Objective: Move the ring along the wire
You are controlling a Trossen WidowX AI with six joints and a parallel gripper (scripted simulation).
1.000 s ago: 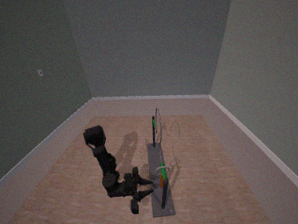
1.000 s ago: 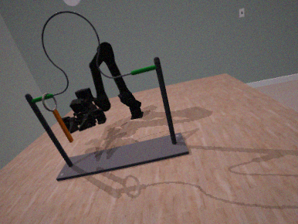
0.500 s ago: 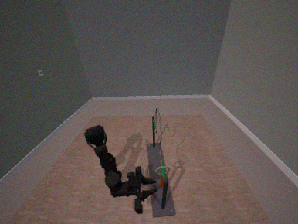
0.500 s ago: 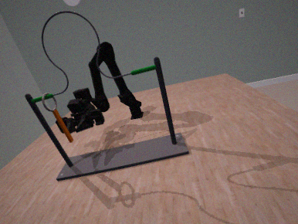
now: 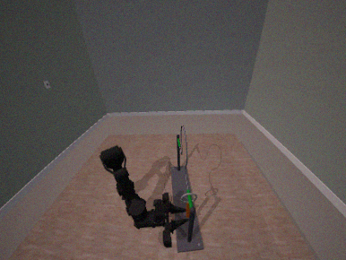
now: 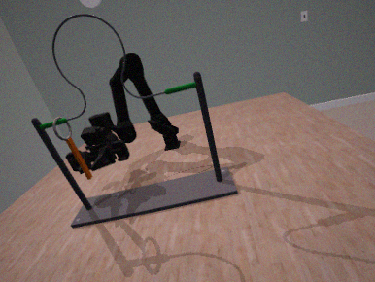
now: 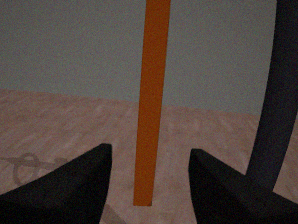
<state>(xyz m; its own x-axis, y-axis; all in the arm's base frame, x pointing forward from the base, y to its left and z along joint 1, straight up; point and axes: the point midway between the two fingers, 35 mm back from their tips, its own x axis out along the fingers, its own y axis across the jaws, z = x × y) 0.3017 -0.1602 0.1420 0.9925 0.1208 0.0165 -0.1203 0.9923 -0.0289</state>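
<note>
Wood-look floor, grey-green walls, perhaps a wall socket
</note>
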